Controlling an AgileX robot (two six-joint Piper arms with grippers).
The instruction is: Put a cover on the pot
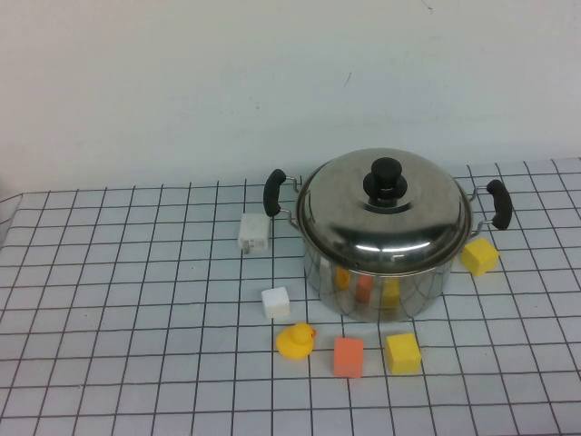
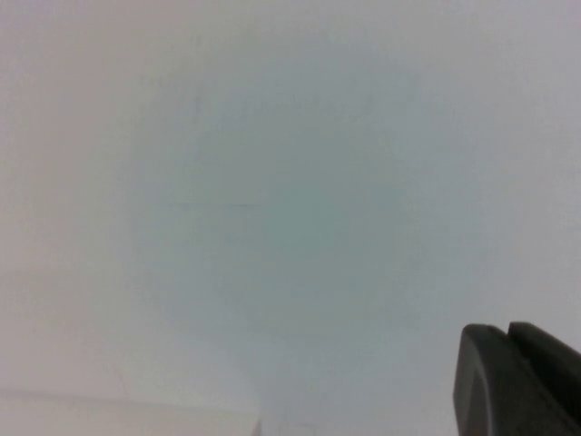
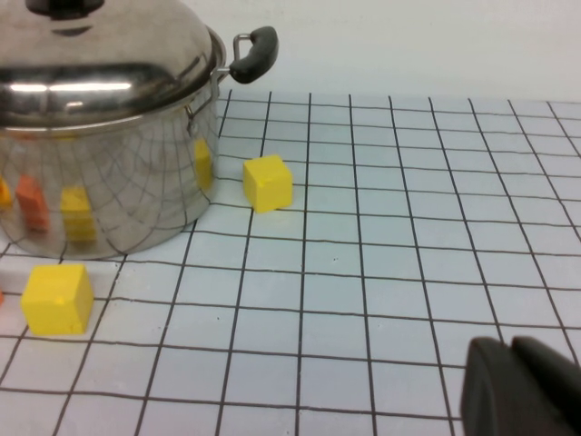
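We see the pot (image 1: 377, 277) standing upright on the gridded table (image 1: 118, 300), toward the right of centre in the high view. The domed lid (image 1: 386, 213) with its black knob (image 1: 385, 176) sits squarely on the rim, so the pot is already covered. Two black side handles project from the pot, one on the left (image 1: 273, 192) and one on the right (image 1: 499, 203).

Around the pot we note several small things. A white charger plug (image 1: 254, 233) lies just beside the left handle. A white cube (image 1: 275, 302) rests near the pot's left front. In front of the pot, from left to right, stand a yellow rubber duck (image 1: 295, 341), an orange block (image 1: 349, 356) and a yellow block (image 1: 402, 352). A second yellow block (image 1: 479, 256) lies just beside the pot's right wall, below the right handle. The polished wall mirrors the blocks and the grid lines.

Neither arm appears in the high view. In the left wrist view we see only a dark part of the left gripper (image 2: 517, 381) against a blank pale surface. In the right wrist view a dark part of the right gripper (image 3: 522, 391) shows low over the table, well apart from the pot (image 3: 100, 173). The fingers of both grippers stand closed, with nothing between them.
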